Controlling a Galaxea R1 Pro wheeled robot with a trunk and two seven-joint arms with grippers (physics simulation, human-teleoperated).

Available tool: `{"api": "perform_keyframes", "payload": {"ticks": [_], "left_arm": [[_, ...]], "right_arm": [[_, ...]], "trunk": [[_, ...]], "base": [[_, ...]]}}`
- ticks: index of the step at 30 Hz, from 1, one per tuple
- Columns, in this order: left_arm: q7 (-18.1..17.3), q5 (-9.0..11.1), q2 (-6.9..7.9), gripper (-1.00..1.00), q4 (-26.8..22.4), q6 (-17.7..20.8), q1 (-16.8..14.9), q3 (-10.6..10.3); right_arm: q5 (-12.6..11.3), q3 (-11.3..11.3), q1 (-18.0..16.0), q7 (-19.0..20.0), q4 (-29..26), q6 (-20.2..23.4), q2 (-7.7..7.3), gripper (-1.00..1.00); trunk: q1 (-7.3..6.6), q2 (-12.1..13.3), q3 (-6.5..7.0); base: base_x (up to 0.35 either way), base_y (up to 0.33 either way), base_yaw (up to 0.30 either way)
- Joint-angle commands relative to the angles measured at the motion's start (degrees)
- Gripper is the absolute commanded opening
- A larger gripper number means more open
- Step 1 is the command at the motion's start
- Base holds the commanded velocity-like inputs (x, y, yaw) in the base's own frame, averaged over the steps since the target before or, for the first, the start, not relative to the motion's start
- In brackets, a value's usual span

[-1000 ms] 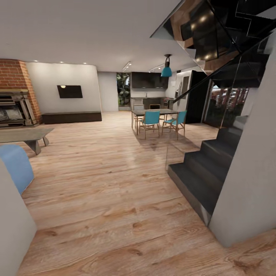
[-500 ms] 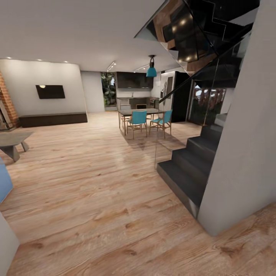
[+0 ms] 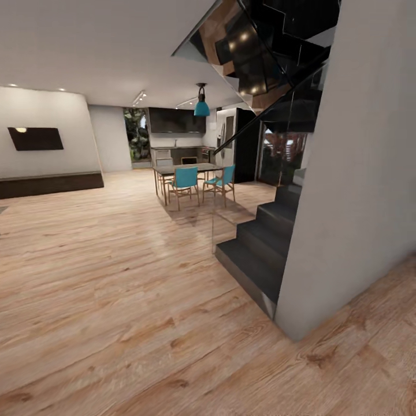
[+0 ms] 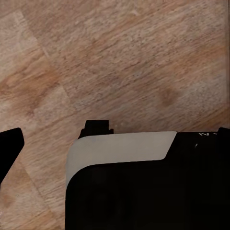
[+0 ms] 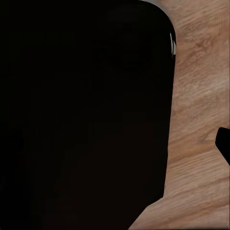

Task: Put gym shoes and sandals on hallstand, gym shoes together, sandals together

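The gym shoes, the sandals and the hallstand are out of view. The head view looks across the light wood plank floor [image 3: 115, 289] of an open room. The left wrist view looks down at the same floor [image 4: 120, 62] past my own black and white body [image 4: 143, 191]; a dark finger [image 4: 9, 148] pokes in at the picture's edge. My black body [image 5: 81, 115] blocks most of the right wrist view, with floor [image 5: 201, 96] beside it and a dark finger [image 5: 223, 143] at the edge. Nothing is seen held.
A dark staircase [image 3: 260, 242] with a glass side rises at the right, behind a pale grey wall [image 3: 346, 202] that juts into the floor. Farther back stand a dining table [image 3: 185, 169] with turquoise chairs [image 3: 185, 180], a low dark bench [image 3: 49, 184] and a wall TV [image 3: 36, 138].
The whole head picture has slid left, so the camera has turned right: fireplace, blue seat and grey table have left the frame, and the grey wall takes up more of the right.
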Motion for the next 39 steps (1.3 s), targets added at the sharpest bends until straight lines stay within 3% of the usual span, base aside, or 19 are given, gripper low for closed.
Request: {"api": "perform_keyframes", "payload": {"ticks": [1,39], "left_arm": [[0.0,0.0,0.0,1.0,0.0,-0.01,0.0,0.01],[0.0,0.0,0.0,1.0,0.0,-0.01,0.0,-0.07]], "right_arm": [[0.0,0.0,0.0,0.0,0.0,0.0,0.0,1.0],[0.0,0.0,0.0,0.0,0.0,-0.01,0.0,1.0]], "trunk": [[0.0,0.0,0.0],[0.0,0.0,0.0]], "base": [[0.0,0.0,-0.279],[0.0,0.0,-0.282]]}}
